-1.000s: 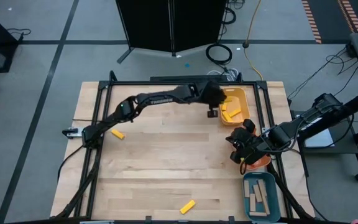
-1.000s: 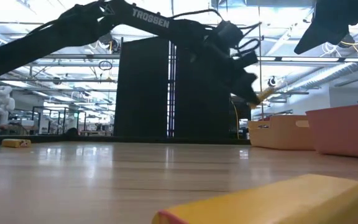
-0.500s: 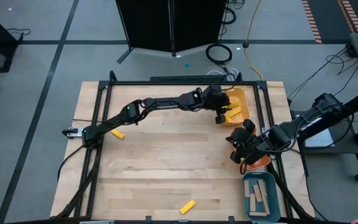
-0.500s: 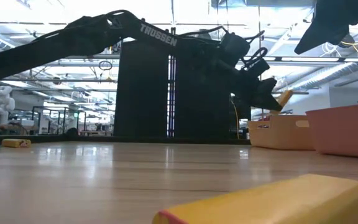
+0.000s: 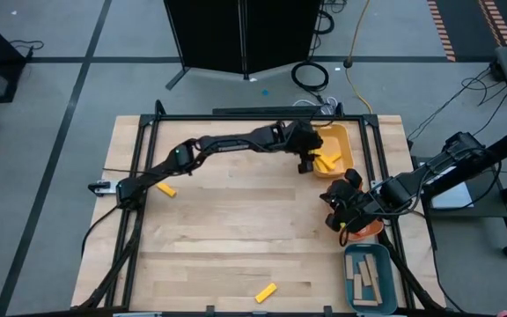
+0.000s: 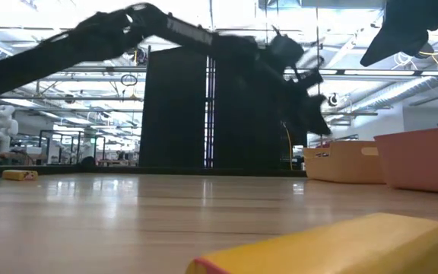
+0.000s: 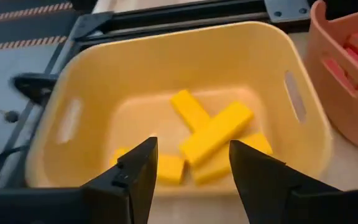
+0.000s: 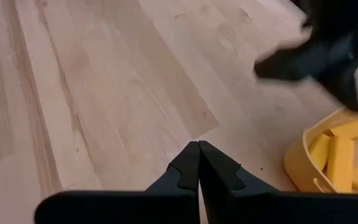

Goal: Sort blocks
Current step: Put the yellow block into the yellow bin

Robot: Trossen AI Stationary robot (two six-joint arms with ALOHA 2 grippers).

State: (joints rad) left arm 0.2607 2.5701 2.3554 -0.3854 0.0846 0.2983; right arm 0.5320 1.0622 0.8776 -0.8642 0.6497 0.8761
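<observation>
- One yellow block [image 5: 166, 189] left lying at the table's left edge, another [image 5: 266, 292] at the near edge; both unsorted, well apart from the trays
- Left gripper [image 5: 305, 162] hanging just beside the yellow tray [image 7: 166, 62], jaws half open and empty; probably free for another pick
- Yellow blocks [image 7: 215, 132] piled crosswise inside that tray, grouped by colour
- Right gripper [image 8: 198, 163] parked near the orange tray [image 5: 370, 227], jaws pressed together on nothing; likely waiting

yellow blocks [image 7: 215, 132], yellow tray [image 7: 55, 130], orange tray [image 7: 344, 81]
</observation>
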